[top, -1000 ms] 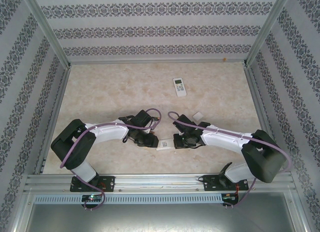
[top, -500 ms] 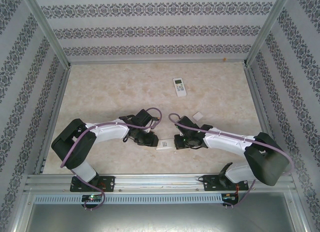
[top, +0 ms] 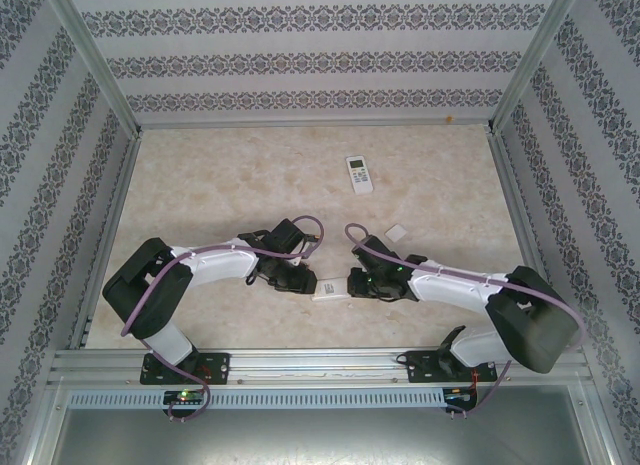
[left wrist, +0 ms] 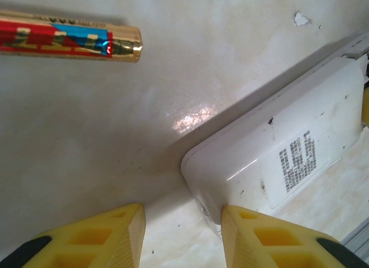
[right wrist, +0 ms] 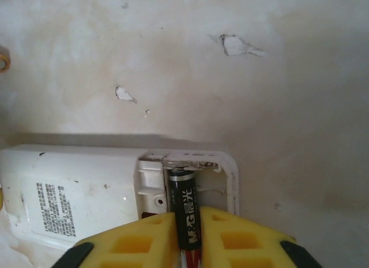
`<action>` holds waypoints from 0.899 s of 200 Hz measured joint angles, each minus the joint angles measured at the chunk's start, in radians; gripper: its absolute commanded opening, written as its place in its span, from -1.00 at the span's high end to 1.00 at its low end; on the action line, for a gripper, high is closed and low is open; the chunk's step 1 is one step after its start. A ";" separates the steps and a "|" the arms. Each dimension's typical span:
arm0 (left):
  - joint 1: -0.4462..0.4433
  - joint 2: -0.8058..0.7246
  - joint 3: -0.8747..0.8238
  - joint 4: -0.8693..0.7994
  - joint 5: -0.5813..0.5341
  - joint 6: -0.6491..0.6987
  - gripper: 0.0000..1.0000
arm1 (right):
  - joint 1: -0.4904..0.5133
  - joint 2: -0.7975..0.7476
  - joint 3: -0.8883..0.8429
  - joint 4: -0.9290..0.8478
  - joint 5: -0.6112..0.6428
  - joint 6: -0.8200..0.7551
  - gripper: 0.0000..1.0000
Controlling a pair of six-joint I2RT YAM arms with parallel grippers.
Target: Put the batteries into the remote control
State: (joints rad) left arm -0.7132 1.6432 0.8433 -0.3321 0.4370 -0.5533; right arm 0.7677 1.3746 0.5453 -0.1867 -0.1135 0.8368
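- Remote [right wrist: 75, 193] lies face-down on the surface [right wrist: 173, 60], its bay [right wrist: 216, 176] open. A black battery [right wrist: 185, 213] is partway into one slot, with the right hand [right wrist: 187, 219] seemingly clamped on it.
- The neighbouring slot looks empty (one more to load).
- A red-and-gold battery [left wrist: 69, 42] lies loose nearby; the left hand [left wrist: 183, 210], fingers apart, brackets the remote's corner.
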 measured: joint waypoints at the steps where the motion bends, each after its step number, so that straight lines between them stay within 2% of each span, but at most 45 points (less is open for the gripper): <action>1: 0.000 0.000 0.000 0.000 0.000 0.000 0.20 | 0.000 -0.001 -0.002 0.002 0.000 0.002 0.54; 53: 0.000 0.000 0.000 0.000 0.000 -0.001 0.20 | 0.002 -0.060 -0.047 0.048 0.026 0.090 0.41; 105: 0.000 0.000 0.000 0.001 0.000 -0.001 0.20 | 0.002 -0.076 -0.057 0.063 0.025 0.100 0.34; 153: 0.000 0.000 0.000 0.002 -0.001 -0.004 0.20 | 0.000 -0.090 -0.065 0.053 0.023 0.103 0.66; 180: 0.000 0.002 0.001 0.002 -0.001 -0.005 0.20 | 0.000 -0.103 -0.074 0.051 0.027 0.108 0.73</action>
State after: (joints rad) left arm -0.7132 1.6451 0.8444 -0.3302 0.4358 -0.5583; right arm 0.7677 1.2720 0.4717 -0.1356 -0.0860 0.9447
